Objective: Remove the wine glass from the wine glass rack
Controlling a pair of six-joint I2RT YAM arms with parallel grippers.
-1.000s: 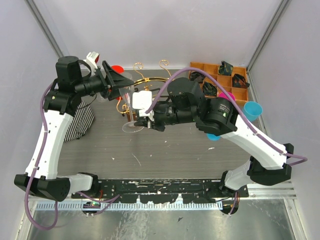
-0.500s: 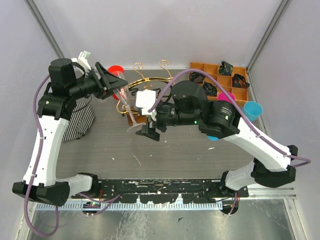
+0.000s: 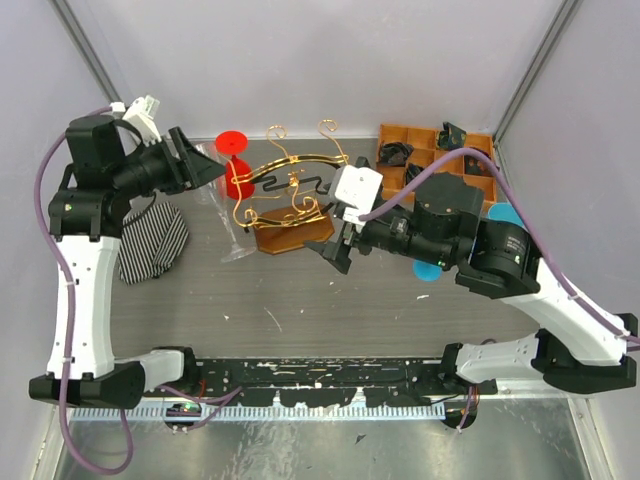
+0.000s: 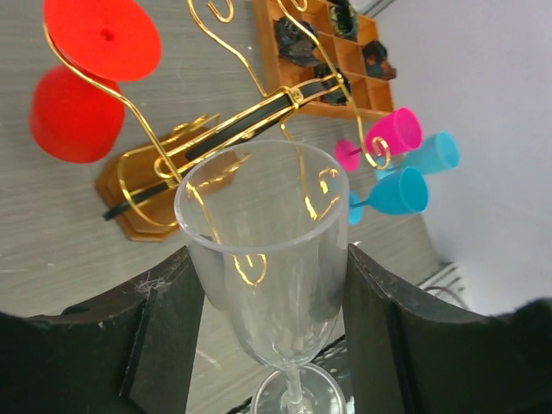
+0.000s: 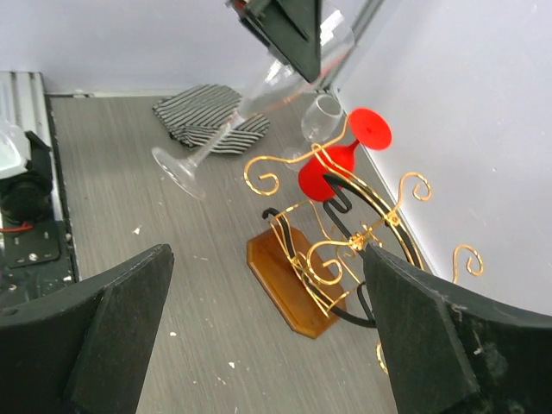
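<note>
At about nine o'clock from the gold wire wine glass rack with its black curved band and long eight-sided brown wooden base (image 3: 295, 236), the clear stemmed wine glass (image 4: 259, 198) hangs tilted in the air. It is apart from the wire, its round foot pointing down toward the grey table (image 3: 330, 310). The left gripper (image 4: 267, 293) holds it, with its dark fingers (image 4: 164, 336) pressed against either side of the bowl rather than the stem. The right gripper (image 3: 337, 248) sits at roughly four o'clock from the rack base, its jaws spread wide with nothing between them. A red stemmed glass (image 3: 238, 183) hangs on the rack's nine o'clock end, close to the clear one. A striped folded cloth (image 3: 150, 245) lies at eight o'clock, and an orange-brown compartmented wooden tray (image 3: 395, 130) sits at two o'clock. The lift-off looks essentially done, so the remaining risks lie in the carry and the set-down. The bowl is smooth and tapers toward the stem, so a tilted grip could let it slide out foot first. A harder squeeze might crack or deform the thin wall. Swinging back toward three o'clock could catch the foot on a curled scroll end, or knock the red glass from its perch. Lowering at this angle would land the foot on its rim and tip the glass over.
</note>
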